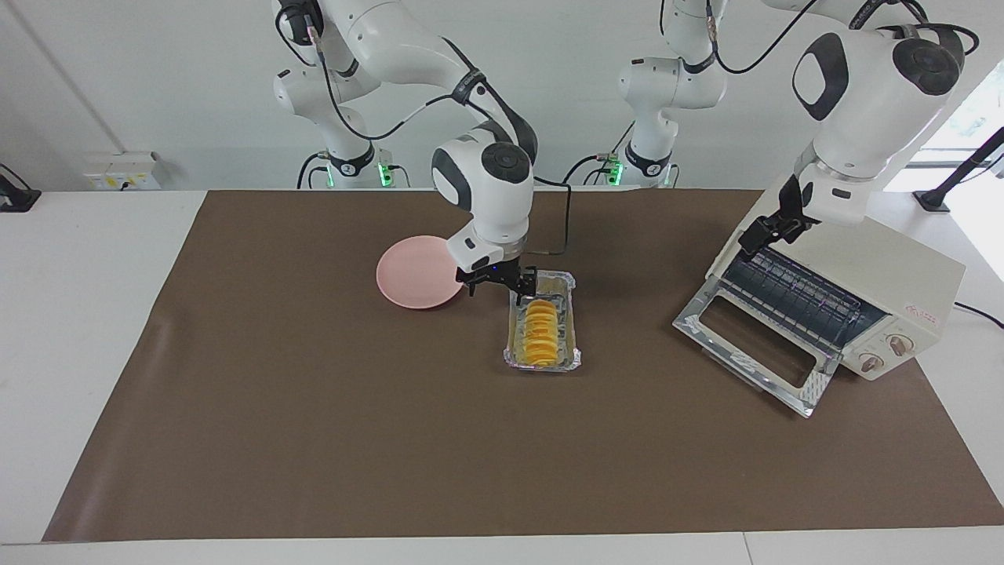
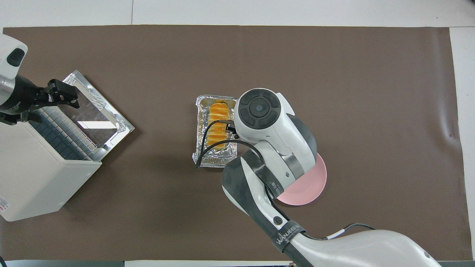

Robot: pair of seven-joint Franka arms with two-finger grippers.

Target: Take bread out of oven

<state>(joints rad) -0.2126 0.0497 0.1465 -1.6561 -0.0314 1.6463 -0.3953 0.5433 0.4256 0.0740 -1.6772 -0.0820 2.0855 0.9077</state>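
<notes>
The bread [image 1: 540, 333] is a golden-yellow ridged loaf. It lies in a crinkled silver foil tray [image 1: 571, 298] on the brown mat near the middle of the table, outside the oven [image 1: 902, 282]. The bread also shows in the overhead view [image 2: 217, 122]. The oven stands at the left arm's end of the table, with its glass door [image 1: 753, 345] dropped open and its wire rack bare. My right gripper [image 1: 497, 292] is open and low at the tray's end nearest the robots, with one finger [image 1: 522, 298] above the rim. My left gripper [image 1: 754, 239] hangs over the oven's open mouth.
A pink plate [image 1: 416, 271] lies beside the foil tray toward the right arm's end, partly under the right arm. The brown mat [image 1: 314, 439] covers most of the table. A black cable [image 1: 566, 227] trails from the right hand toward the robots.
</notes>
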